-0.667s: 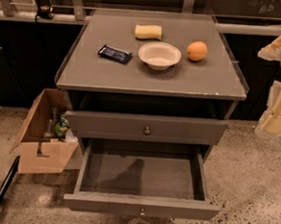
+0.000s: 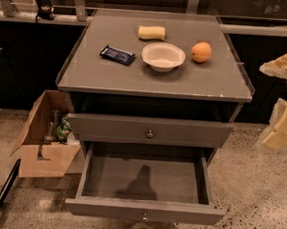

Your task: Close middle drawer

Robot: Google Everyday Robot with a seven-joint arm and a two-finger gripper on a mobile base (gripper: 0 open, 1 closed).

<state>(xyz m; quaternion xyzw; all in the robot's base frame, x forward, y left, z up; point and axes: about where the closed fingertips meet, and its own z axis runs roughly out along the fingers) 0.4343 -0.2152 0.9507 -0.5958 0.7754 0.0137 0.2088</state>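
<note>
The middle drawer (image 2: 144, 210) stands pulled fully out, empty. My gripper (image 2: 282, 127) hangs right of the cabinet, well apart (open). I judge I'm still approaching; next it must meet the front squarely and push straight in.

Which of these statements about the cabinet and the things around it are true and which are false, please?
1. The middle drawer is pulled out. True.
2. The orange lies inside the bowl. False: it sits on the cabinet top, to the right of the bowl and apart from it.
3. The gripper touches the middle drawer. False: it is at the right edge of the view, beside the cabinet and apart from the drawer.
4. A cardboard box stands on the floor to the left of the cabinet. True.
</note>
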